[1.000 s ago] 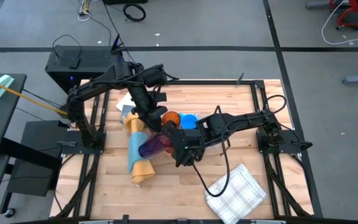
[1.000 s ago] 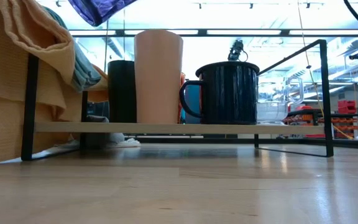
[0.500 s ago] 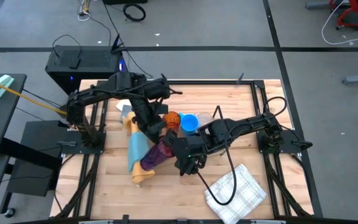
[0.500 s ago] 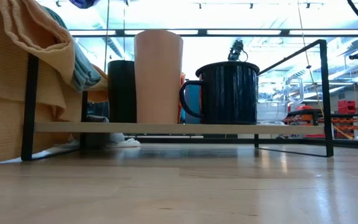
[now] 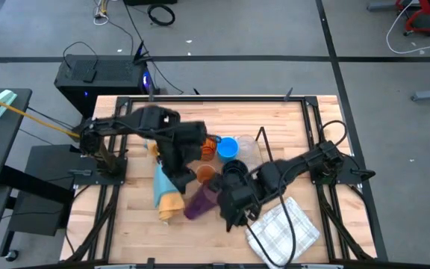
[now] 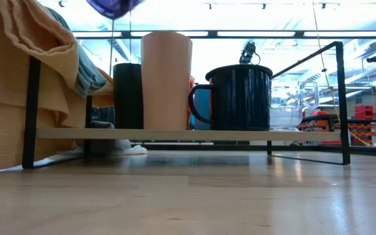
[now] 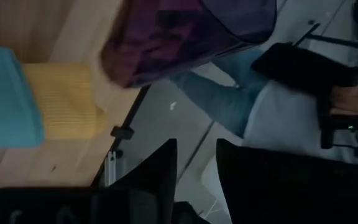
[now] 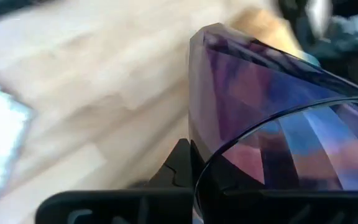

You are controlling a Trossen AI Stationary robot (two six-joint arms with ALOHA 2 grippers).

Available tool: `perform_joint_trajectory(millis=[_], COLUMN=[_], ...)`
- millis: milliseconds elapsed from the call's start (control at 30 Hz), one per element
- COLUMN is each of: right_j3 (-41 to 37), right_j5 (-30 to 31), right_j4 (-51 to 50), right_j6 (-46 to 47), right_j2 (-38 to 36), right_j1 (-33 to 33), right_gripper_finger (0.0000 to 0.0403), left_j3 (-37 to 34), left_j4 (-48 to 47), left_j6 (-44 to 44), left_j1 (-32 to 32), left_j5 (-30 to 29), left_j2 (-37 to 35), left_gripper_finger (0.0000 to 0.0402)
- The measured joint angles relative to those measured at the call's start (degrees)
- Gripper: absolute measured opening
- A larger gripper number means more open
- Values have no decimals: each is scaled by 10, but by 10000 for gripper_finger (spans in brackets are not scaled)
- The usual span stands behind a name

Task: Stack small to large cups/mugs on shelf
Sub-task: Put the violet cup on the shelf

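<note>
The right gripper [image 5: 226, 200], closed on the purple translucent tumbler [image 5: 200, 202] at 6 o'clock of the shelf [image 6: 175, 134], may drop it if the rim grip slips.

The shelf [image 6: 175, 134] is crowded: a black cup [image 6: 127, 95], a peach cup [image 6: 166, 79] and a dark mug [image 6: 240, 98] stand close together, so a gripper cannot pass between them. Right of the mug, the shelf holds clear glassware. On the table, the rolled cloth [image 5: 164, 193] blocks the left side and a checked towel [image 5: 281, 230] lies near right.
</note>
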Motion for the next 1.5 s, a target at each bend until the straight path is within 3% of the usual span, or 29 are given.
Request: perform_joint_trajectory(millis=[333, 433, 600, 900, 1200, 1500], right_j3=[-91, -128, -170, -176, -177, -177], right_j5=[-62, -56, 5, 5, 6, 33], right_j4=[-8, -4, 1, -7, -6, 2], right_j6=[30, 45, 48, 47, 40, -30], right_j2=[1, 1, 2, 2, 3, 14], right_j1=[75, 84, 80, 61, 67, 72], right_gripper_finger=[4, 4, 4, 4, 4, 4], left_j3=[0, 1, 0, 1, 1, 1], left_j4=[18, 40, 120, 272, 205, 180], left_j6=[-114, -142, -173, -187, -193, -178], left_j1=[-60, -61, -55, -60, -54, -65], left_j5=[-62, -77, -148, -170, -233, -225], left_j2=[34, 49, 74, 80, 85, 108], left_gripper_finger=[119, 119, 119, 114, 72, 34])
